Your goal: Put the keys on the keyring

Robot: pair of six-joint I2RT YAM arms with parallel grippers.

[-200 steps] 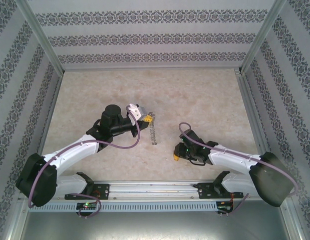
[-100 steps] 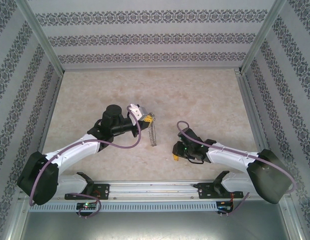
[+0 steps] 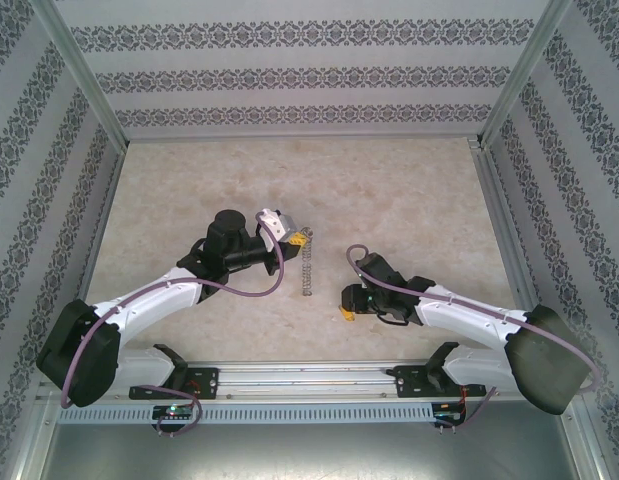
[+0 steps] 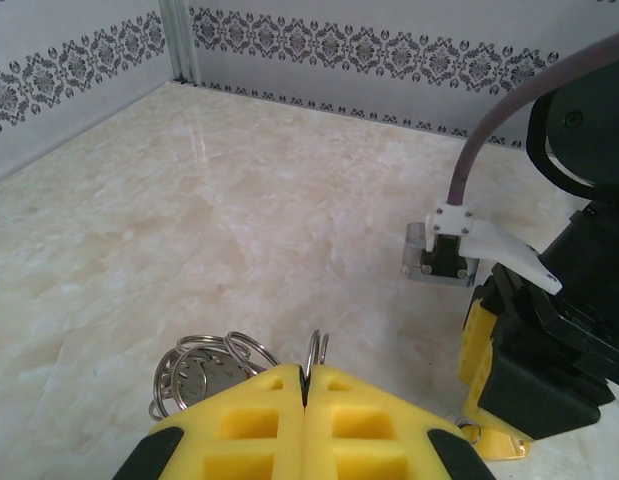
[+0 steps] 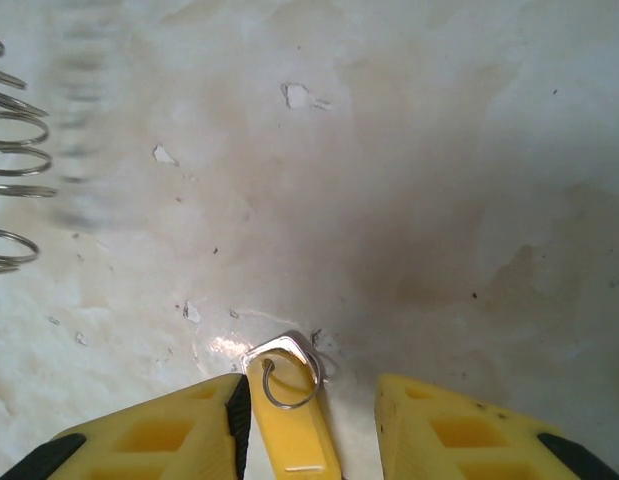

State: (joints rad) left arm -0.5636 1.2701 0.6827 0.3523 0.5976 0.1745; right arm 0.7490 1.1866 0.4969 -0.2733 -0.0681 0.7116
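Overhead, the marbled bench (image 3: 409, 190) is seen across most of the frame. Just left of its centre the left claw (image 3: 302, 240) is clenched on the keyring (image 3: 307, 270), which is shown edge-on as a thin grey coil running toward the lower edge. In the left wrist view its wire loops are pinched between the shut yellow fingers (image 4: 239, 430). Right of centre the right claw (image 3: 345, 310) is released. At the bottom of the right wrist view one key (image 5: 287, 425) is seen against the finger on the left of the frame, apart from the other finger.
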